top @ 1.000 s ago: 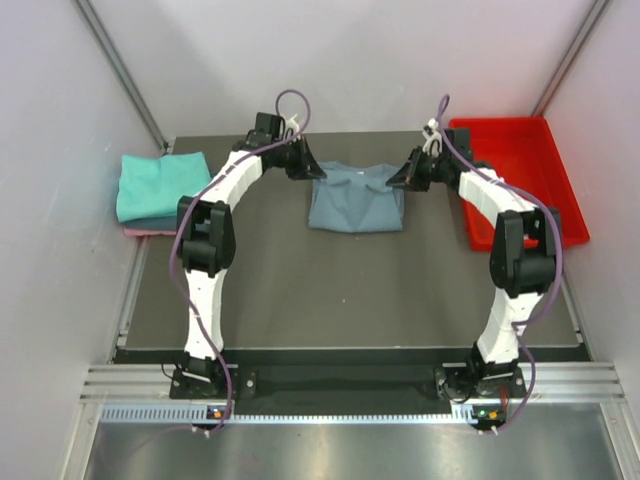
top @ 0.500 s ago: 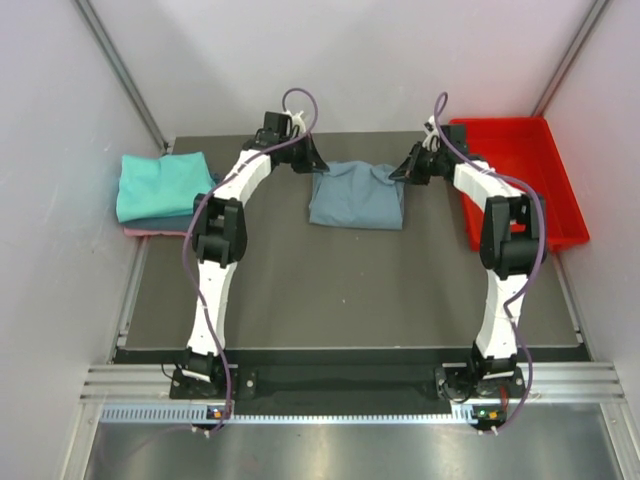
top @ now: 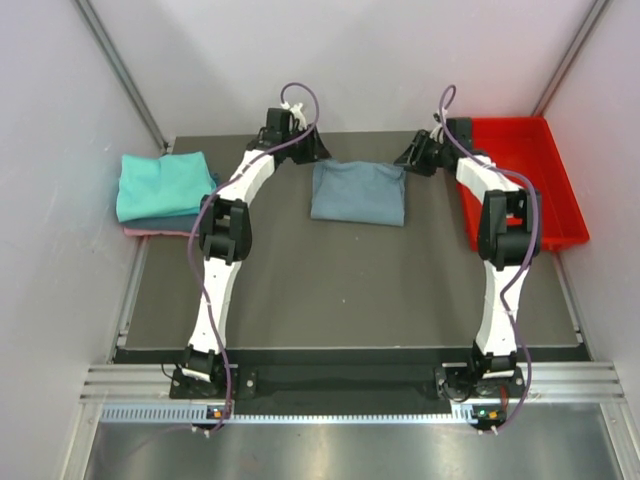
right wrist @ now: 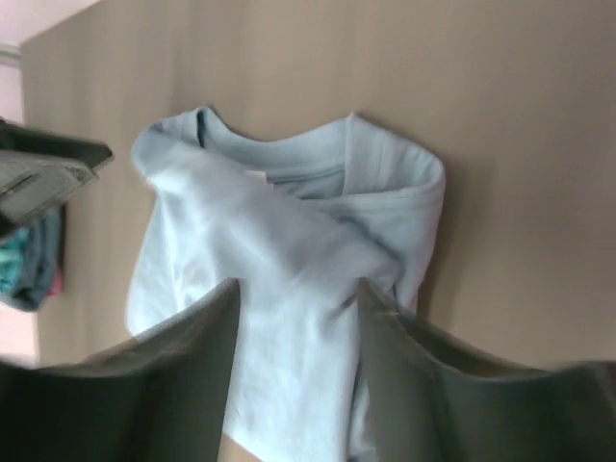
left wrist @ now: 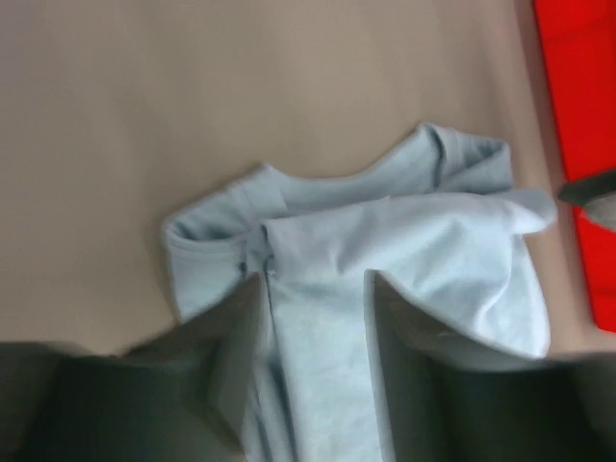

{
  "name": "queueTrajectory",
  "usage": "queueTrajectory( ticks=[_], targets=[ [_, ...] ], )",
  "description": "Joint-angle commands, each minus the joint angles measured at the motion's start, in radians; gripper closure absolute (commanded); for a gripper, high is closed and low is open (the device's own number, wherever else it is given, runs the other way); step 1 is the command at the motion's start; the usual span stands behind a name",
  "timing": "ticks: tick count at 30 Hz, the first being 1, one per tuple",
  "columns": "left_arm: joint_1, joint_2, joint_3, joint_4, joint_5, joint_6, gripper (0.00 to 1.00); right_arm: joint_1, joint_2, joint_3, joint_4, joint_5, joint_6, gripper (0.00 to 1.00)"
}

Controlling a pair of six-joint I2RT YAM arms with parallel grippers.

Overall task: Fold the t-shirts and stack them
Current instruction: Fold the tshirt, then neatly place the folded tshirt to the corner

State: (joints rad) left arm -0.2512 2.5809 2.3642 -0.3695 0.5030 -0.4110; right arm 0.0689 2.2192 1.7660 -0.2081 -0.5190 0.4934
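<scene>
T-shirt (top: 357,193) between spread left gripper (top: 319,156) and spread right gripper (top: 403,161), far table (top: 330,290) edge, open room nearward.

Open table (top: 340,290) near side; red tray (top: 530,170) right, folded stack (top: 160,185) left.

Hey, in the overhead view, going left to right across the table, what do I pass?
Shirt stack → left gripper → grey-blue shirt → right gripper → red tray.
</scene>
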Motion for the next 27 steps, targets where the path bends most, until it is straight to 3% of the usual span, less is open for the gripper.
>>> queueTrajectory(
  ticks=[1, 2, 3, 10, 18, 27],
  targets=[
    [-0.008, -0.074, 0.066, 0.043, -0.118, 0.031, 0.41, -0.014, -0.041, 0.081, 0.078, 0.023, -0.032, 0.45],
    [-0.013, -0.094, 0.066, 0.014, -0.159, 0.04, 0.31, -0.012, -0.056, 0.078, 0.075, 0.028, -0.032, 0.41],
    [-0.017, -0.141, 0.05, 0.004, -0.17, 0.041, 0.29, -0.014, -0.093, 0.072, 0.062, 0.033, -0.036, 0.38],
    [-0.007, -0.326, -0.189, -0.089, -0.14, 0.055, 0.24, -0.012, -0.234, -0.101, 0.095, -0.071, 0.053, 0.4],
    [0.061, -0.268, -0.333, -0.055, 0.055, -0.043, 0.21, 0.025, -0.139, -0.136, 0.099, -0.095, 0.048, 0.43],
    [0.095, -0.173, -0.319, 0.003, 0.14, -0.11, 0.2, 0.08, -0.04, -0.056, 0.089, -0.073, 0.034, 0.43]
  ],
)
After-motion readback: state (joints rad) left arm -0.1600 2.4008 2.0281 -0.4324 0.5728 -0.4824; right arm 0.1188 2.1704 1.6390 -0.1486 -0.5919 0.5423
